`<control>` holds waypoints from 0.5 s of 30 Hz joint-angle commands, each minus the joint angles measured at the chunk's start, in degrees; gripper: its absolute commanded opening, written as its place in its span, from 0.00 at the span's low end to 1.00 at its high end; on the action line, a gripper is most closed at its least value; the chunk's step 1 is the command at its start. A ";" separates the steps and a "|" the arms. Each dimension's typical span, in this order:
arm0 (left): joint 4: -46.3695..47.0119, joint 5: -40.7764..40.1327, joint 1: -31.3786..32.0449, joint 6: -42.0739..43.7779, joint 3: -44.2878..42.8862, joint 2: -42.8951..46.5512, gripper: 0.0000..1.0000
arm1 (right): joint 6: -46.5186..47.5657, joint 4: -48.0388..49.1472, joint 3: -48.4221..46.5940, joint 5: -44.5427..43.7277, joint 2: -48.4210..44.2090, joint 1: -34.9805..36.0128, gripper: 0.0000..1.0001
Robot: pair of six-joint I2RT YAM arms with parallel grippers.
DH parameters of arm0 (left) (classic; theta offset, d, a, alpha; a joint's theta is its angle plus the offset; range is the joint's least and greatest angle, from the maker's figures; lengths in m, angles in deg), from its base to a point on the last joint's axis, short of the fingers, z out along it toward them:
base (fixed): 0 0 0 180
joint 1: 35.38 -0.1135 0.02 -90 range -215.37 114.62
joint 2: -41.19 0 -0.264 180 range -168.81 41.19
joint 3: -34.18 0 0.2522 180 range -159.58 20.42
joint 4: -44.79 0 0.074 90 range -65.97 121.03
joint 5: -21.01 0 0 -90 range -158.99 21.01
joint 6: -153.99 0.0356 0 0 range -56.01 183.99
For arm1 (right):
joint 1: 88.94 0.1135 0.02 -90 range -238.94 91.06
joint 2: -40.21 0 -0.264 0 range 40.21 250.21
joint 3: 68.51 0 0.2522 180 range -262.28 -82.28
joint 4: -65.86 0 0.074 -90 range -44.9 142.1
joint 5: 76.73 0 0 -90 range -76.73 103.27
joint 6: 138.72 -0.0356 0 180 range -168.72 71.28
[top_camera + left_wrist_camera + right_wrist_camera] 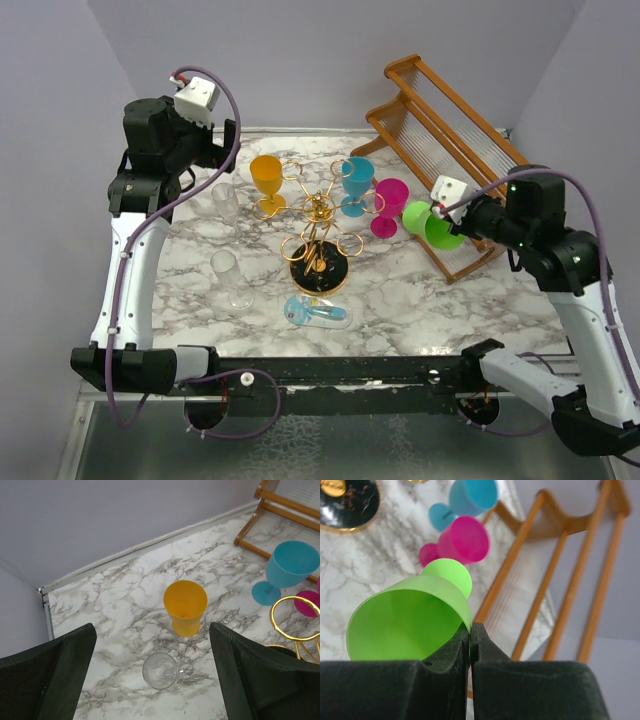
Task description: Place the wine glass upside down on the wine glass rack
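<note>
Right gripper: pinching green wine glass rim, close beside wooden rack. Left gripper: spread wide, far-left corner. Wine glass rack: mid-table.

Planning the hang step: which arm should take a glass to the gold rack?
Right arm: its jaws are shut on the rim of the green wine glass. The left arm has open, empty jaws above the orange glass and a clear glass.

Wine glass rack cropped at top; blue glass too.
</note>
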 commanded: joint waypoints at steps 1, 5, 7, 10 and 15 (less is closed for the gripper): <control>2.35 7.03 -0.28 -5.13 -3.48 -0.24 0.99 | 0.33 5.75 -7.72 -3.18 -0.81 0.32 0.01; 6.46 14.08 -0.32 -12.00 -4.90 -1.38 0.97 | -2.33 11.61 -14.95 -6.39 0.51 0.32 0.01; 8.71 17.54 -0.20 -15.44 -6.06 -2.17 0.96 | -5.62 15.00 -17.98 -7.14 2.00 0.55 0.01; 12.38 22.55 0.49 -20.51 -7.62 -3.40 0.95 | -11.36 19.95 -21.26 -8.39 4.50 1.01 0.01; 16.29 25.02 4.25 -26.69 -10.69 -6.05 0.92 | -18.11 24.48 -25.00 -5.97 9.14 1.09 0.01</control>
